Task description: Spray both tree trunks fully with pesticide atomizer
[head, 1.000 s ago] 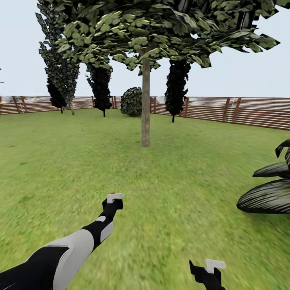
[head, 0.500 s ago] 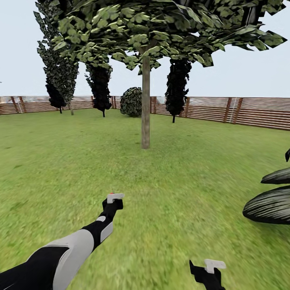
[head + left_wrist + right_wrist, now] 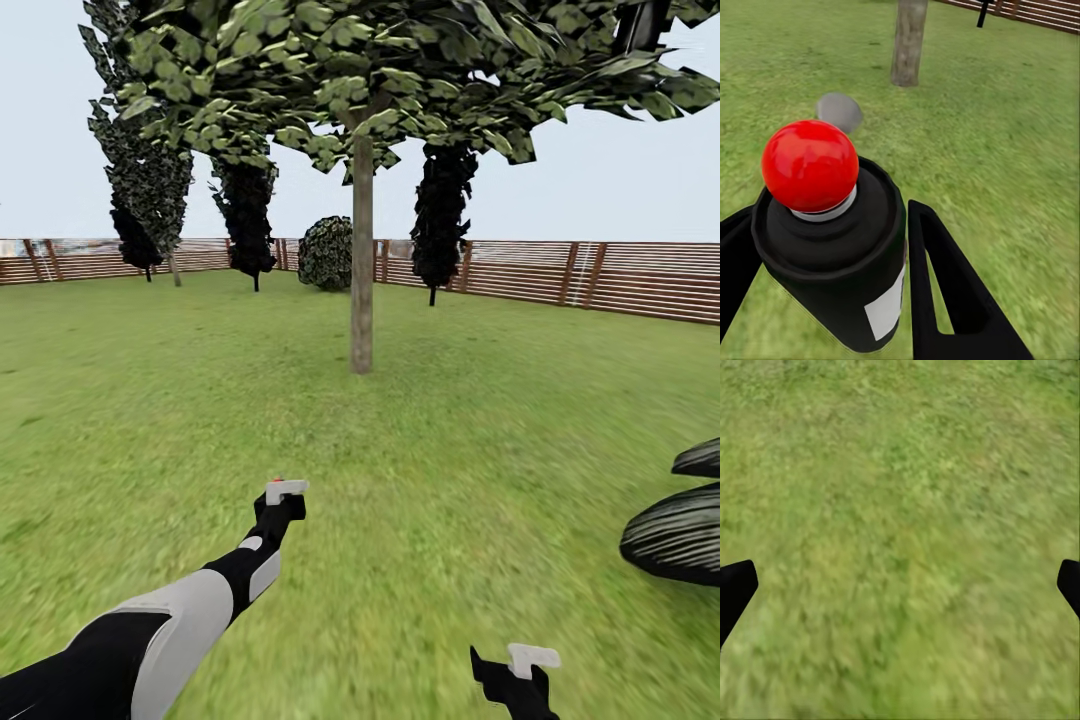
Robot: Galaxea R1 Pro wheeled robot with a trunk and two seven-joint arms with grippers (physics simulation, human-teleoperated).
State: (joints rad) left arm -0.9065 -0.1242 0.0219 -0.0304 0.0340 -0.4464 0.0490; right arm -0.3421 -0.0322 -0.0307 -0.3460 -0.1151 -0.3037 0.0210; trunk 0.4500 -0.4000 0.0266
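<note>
Your left claw [image 3: 832, 247] is black around a black pesticide atomizer [image 3: 832, 255] with a glossy red ball top and a white label patch. The tree trunk [image 3: 361, 260] is mottled grey-brown, the lawn [image 3: 450, 450] green, the slatted fence [image 3: 620, 278] brown.

**Robot rolls closer to the tree**

The whole head view has shifted, so the camera has moved rather than the garden. The tree trunk [image 3: 362, 250] ahead of the left gripper [image 3: 283, 492] now reaches slightly lower in the picture, and its canopy [image 3: 400, 70] has spread wider. The dark striped plant [image 3: 680, 525] off beyond the right gripper [image 3: 520, 665] has slid down and outward, and less of it shows.
</note>
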